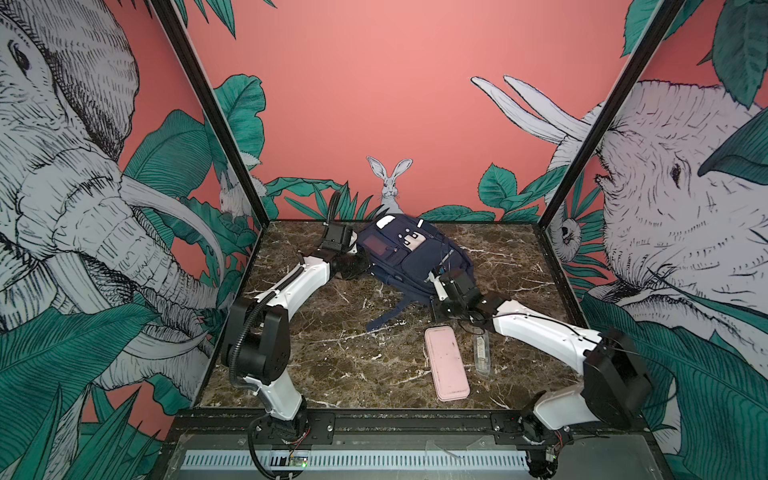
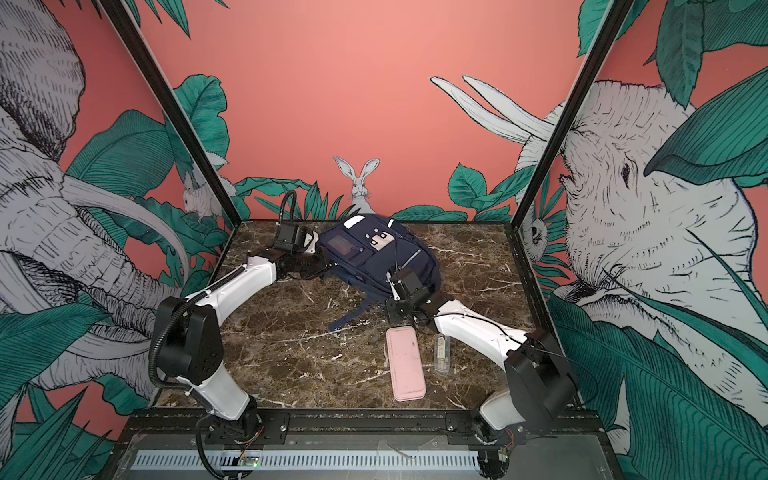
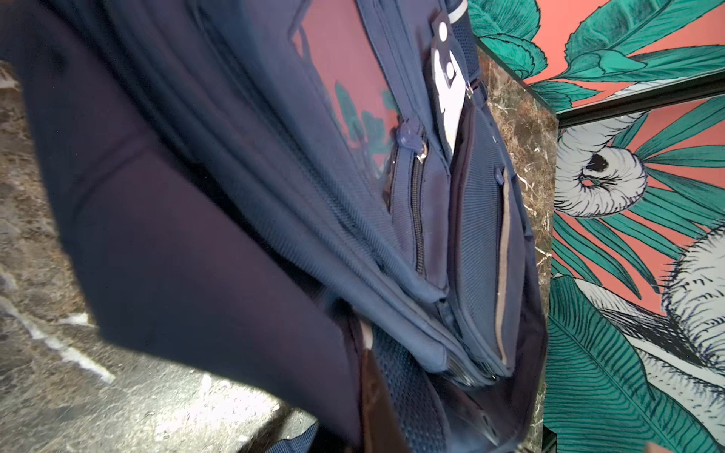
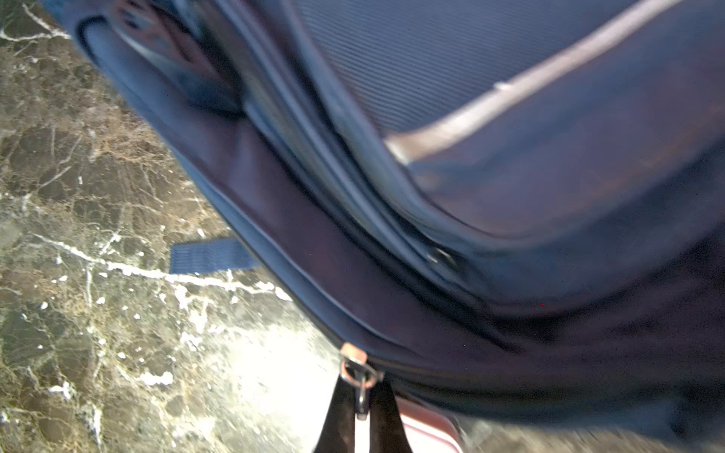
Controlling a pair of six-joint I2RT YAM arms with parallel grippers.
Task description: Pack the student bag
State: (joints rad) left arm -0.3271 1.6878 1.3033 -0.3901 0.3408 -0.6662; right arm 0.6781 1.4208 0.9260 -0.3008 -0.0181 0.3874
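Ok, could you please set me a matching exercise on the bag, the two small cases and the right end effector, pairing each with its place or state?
Things:
1. student bag
2. pink case
3. clear case
4. right end effector

Places or states:
A. shut on a metal zipper pull
B. transparent, just right of the pink one
C. navy, at the back of the table
D. lying flat, nearest the front edge

Pairs: 1-C, 2-D, 3-B, 4-A.
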